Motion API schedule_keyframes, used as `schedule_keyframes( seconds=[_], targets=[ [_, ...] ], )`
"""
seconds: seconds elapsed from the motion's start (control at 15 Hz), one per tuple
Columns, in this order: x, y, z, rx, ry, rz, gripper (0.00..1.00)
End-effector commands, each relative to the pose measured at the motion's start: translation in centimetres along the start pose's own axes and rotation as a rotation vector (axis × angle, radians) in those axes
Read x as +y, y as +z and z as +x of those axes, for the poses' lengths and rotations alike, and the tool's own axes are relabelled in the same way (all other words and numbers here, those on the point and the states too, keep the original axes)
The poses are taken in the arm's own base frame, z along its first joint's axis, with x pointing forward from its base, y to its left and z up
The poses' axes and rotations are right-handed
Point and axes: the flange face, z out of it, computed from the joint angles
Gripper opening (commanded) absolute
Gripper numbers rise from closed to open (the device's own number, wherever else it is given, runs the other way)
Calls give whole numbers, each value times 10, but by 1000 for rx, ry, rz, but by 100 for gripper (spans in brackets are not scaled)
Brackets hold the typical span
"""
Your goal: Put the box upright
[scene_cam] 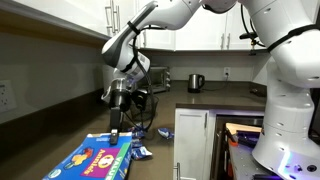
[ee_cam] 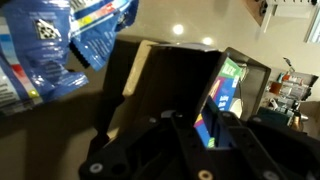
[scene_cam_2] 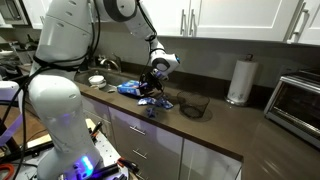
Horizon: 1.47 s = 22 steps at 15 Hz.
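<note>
The box (scene_cam: 92,160) was seen lying flat, face up, on the counter (scene_cam: 55,128) in an exterior view, close to the front edge. The end effector (scene_cam: 116,128) was lowered onto the box's far corner. Small blue packets (scene_cam: 140,151) were scattered just beside that corner, near the fingers. A kettle (scene_cam: 196,82) and a toaster (scene_cam: 157,77) were set well apart from the box, against the back wall.

A dark bowl (scene_cam_2: 192,105) was placed near the box (scene_cam_2: 130,88) on the side toward a paper towel roll (scene_cam_2: 238,80). A pale dish (scene_cam_2: 97,80) was placed on the other side. What either held could not be made out. A toaster oven (scene_cam_2: 297,98) was set at the far end of the counter.

Only in the wrist view were the packets (ee_cam: 70,40) shown close up, at the upper left. There a coloured edge of the box (ee_cam: 222,98) was seen between the dark fingers (ee_cam: 185,128). Whether the fingers were closed on that edge or merely set either side of it could not be told. The roll was shown clearly in only one exterior view, and the kettle in another.
</note>
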Motion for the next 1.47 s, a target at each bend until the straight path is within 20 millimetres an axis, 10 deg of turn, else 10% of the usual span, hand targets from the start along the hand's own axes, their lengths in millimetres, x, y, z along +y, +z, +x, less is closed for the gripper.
schedule_keyframes(
  seconds=[0.0, 0.93, 1.4],
  targets=[
    [-28, 2, -11, 30, -41, -34, 0],
    [-74, -70, -28, 19, 61, -276, 0],
    [-106, -51, -22, -98, 200, -499, 0]
  ],
)
